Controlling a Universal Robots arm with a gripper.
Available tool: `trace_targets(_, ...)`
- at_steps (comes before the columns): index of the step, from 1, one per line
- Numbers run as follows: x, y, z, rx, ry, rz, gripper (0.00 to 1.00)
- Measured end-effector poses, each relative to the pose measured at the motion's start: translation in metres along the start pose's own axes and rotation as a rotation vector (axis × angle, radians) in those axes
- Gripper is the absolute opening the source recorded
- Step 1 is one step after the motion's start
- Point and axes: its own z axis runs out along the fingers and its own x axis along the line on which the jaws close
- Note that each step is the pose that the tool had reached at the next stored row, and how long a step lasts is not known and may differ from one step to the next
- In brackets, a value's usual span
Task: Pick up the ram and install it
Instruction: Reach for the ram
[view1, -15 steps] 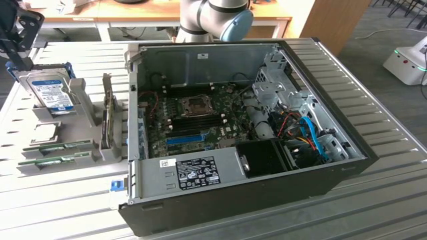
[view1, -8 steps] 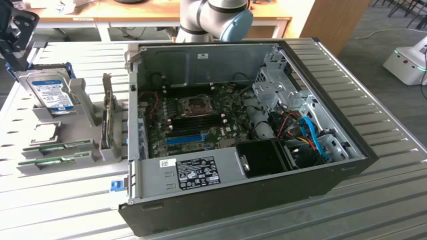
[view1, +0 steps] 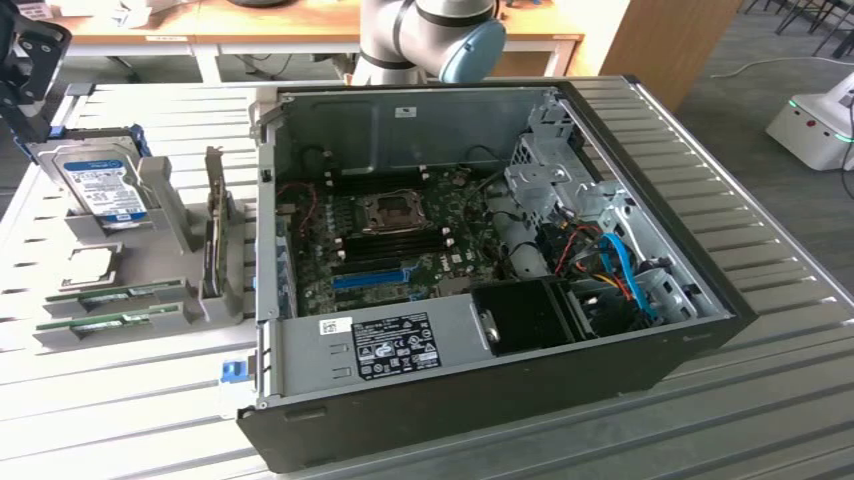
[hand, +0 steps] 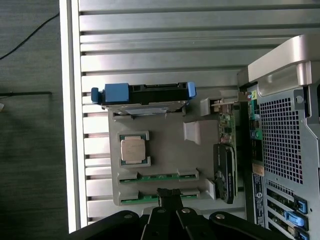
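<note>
Claw (hand: 170, 194) is pressed together, holding nothing, right over one ram stick (hand: 140, 199) in the gray tray (hand: 170, 150) beside the computer (hand: 285, 140). Going down shut, it could poke the stick and not grab it.

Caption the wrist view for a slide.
Shut gripper above two ram sticks in a gray holder with a CPU and hard drive.

Holder (hand: 165, 150) at exterior view's left of computer case (view1: 601, 380). On holder: hard drive (view1: 104, 185), CPU (hand: 133, 150), ram (hand: 145, 199), second ram (hand: 155, 176), expansion card (hand: 226, 170) nearest case. My pincer (hand: 170, 192) above ram.
</note>
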Motion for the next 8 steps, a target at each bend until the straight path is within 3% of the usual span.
trace_targets(8,0.0,-0.0001,0.0,-0.0006,0.0014,-0.028,0.11)
